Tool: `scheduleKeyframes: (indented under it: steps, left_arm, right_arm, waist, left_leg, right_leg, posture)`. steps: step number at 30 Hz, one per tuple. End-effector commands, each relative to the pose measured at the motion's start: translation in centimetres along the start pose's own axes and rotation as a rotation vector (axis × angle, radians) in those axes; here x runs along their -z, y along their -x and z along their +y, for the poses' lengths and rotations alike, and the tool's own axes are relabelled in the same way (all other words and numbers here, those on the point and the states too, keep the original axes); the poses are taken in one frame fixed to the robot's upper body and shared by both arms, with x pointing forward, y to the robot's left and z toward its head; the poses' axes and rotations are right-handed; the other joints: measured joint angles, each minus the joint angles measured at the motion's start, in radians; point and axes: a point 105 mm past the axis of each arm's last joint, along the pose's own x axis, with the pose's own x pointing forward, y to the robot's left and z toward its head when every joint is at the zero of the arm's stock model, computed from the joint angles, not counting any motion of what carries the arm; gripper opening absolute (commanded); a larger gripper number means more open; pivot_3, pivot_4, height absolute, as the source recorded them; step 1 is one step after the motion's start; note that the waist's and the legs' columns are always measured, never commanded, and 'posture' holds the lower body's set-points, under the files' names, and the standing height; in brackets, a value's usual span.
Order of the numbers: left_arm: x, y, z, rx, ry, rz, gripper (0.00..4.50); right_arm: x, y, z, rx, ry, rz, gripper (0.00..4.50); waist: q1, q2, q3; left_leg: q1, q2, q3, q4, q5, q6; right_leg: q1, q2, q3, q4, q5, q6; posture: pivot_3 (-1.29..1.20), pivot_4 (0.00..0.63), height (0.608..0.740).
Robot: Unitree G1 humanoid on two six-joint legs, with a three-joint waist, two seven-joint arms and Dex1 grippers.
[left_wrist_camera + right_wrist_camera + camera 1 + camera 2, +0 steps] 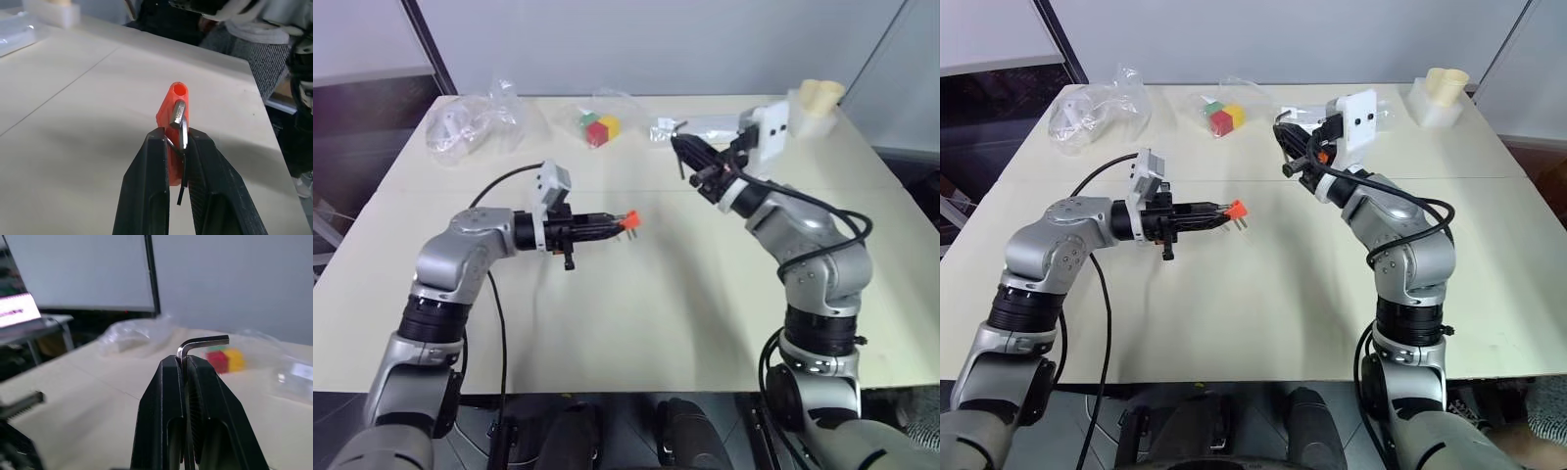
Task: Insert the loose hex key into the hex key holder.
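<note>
Orange plastic marks the hex key holder [629, 220], clamped at the tip of the left gripper [619, 224], which reaches level across the middle of the table [636, 323], well clear of its surface. Head views: the right gripper [681, 149] is raised farther back and to the right, its jaws closed on the loose hex key [679, 157], a thin dark rod. Key and holder are well apart with open air between them; the holder lies toward the left and nearer the robot from the key. Clear bags [475, 122] and coloured cubes [599, 128] sit at the far edge, off the line between the two tools.

Left wrist view: black fingers [146, 191] pinch the holder's lower part; its long axis runs away from the jaws, an open round socket at the far end, several grey keys [178, 115] folded out beside it.

Right wrist view: the key's long leg is gripped between closed fingers [161, 406], its short leg bent sideways above the tips. Judgement: aligning a key leg with a socket is the critical relation.
</note>
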Motion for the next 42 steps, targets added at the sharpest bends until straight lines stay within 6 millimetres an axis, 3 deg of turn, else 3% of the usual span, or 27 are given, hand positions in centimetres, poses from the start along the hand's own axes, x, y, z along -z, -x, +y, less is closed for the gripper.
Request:
scheduleKeyframes:
  steps: [1, 9, 17, 42]
  left_arm:
    - [-0.6, -0.7, 0.8, -0.02, -0.032, 0.009, 0.24]
    - [0.0, -1.1, 2.0, -0.037, -0.027, 0.04, 0.24]
    - [-0.4, -1.1, 1.8, -0.022, -0.02, 0.03, 0.24]
    - [-2.3, -0.9, 1.1, -0.022, 0.003, -0.037, 0.24]
  right_arm:
    - [-1.8, -0.4, 1.6, -0.061, 0.015, -0.105, 0.04]
    - [-0.4, -0.5, 5.3, -0.3, -0.107, -0.083, 0.04]
    - [0.9, -0.3, 6.9, -0.379, -0.083, -0.085, 0.04]
    - [2.3, -0.9, 5.9, -0.244, 0.054, -0.265, 0.04]
  waist:
    - [0.0, 0.0, 0.0]
    - [-0.005, 0.0, 0.0]
    - [-0.004, 0.0, 0.0]
    - [-0.004, 0.0, 0.0]
  left_leg:
    - [0.0, 0.0, 0.0, 0.0, 0.0, 0.0]
    - [0.0, 0.0, 0.0, 0.0, 0.0, 0.0]
    - [0.0, 0.0, 0.0, 0.0, 0.0, 0.0]
    - [0.0, 0.0, 0.0, 0.0, 0.0, 0.0]
  right_leg:
    - [0.0, 0.0, 0.0, 0.0, 0.0, 0.0]
    - [-0.001, 0.001, 0.0, 0.001, 0.0, 0.0]
    - [-0.001, 0.001, 0.0, 0.001, 0.0, 0.0]
    - [-0.001, 0.0, 0.0, 0.001, 0.0, 0.0]
  posture:
    - [0.0, 0.15, 0.74]
    - [0.0, 0.15, 0.74]
    - [0.0, 0.15, 0.74]
    - [0.0, 0.15, 0.74]
